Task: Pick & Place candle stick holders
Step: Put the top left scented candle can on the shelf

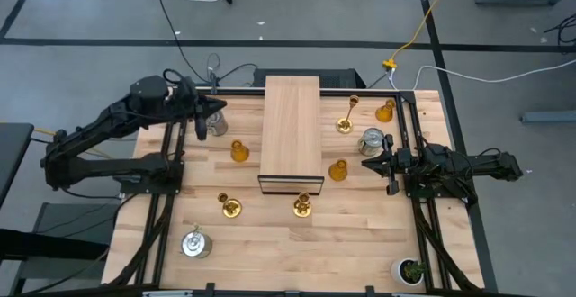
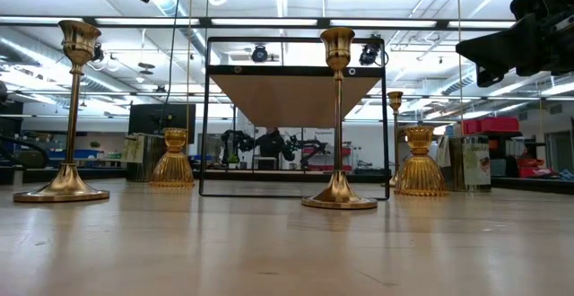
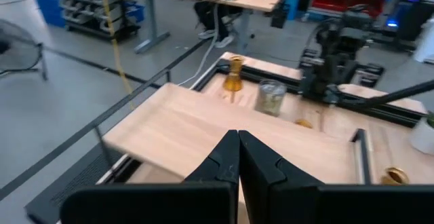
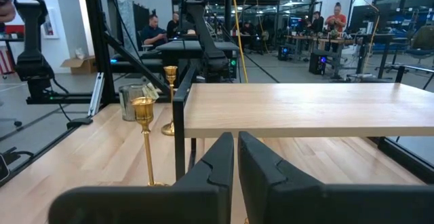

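Observation:
Three gold candlesticks stand on their round bases: two near the shelf's front (image 1: 229,207) (image 1: 301,207) and one at the far right (image 1: 346,121). Three amber holders (image 1: 238,150) (image 1: 337,169) (image 1: 385,111) and three silver cans (image 1: 216,121) (image 1: 372,140) (image 1: 194,243) stand on the table. My left gripper (image 1: 220,108) is shut and empty, raised above the far-left can. My right gripper (image 1: 364,164) is shut and empty, in the air between the right can and the amber holder beside it, pointing toward the shelf.
A wooden shelf on a black frame (image 1: 291,135) stands in the table's middle, its top bare. A small green potted plant (image 1: 412,270) stands at the near right corner. Black rails run along the table's left and right sides.

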Robot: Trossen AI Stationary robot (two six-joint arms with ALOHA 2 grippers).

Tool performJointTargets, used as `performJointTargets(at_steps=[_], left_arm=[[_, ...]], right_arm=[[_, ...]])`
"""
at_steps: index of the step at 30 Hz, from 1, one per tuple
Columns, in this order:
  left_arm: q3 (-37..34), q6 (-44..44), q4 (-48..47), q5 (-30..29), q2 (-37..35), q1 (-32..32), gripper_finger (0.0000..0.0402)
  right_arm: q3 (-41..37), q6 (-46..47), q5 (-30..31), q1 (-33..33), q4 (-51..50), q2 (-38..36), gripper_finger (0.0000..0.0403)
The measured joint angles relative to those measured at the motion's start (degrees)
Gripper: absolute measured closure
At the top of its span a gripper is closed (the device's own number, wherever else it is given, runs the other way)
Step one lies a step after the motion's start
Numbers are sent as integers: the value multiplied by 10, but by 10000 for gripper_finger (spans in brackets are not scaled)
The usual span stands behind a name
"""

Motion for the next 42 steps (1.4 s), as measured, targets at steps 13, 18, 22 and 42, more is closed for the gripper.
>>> performJointTargets(at_steps=[13,18,22,42], left_arm=[[0,1,-2,0,0,69,394],[0,1,-2,0,0,72,394],[0,1,-2,0,0,72,394],[0,14,-8,-73,20,72,270]], right_arm=[[0,0,0,0,0,0,376],[0,0,0,0,0,0,376],[0,0,0,0,0,0,376],[0,0,0,0,0,0,376]])
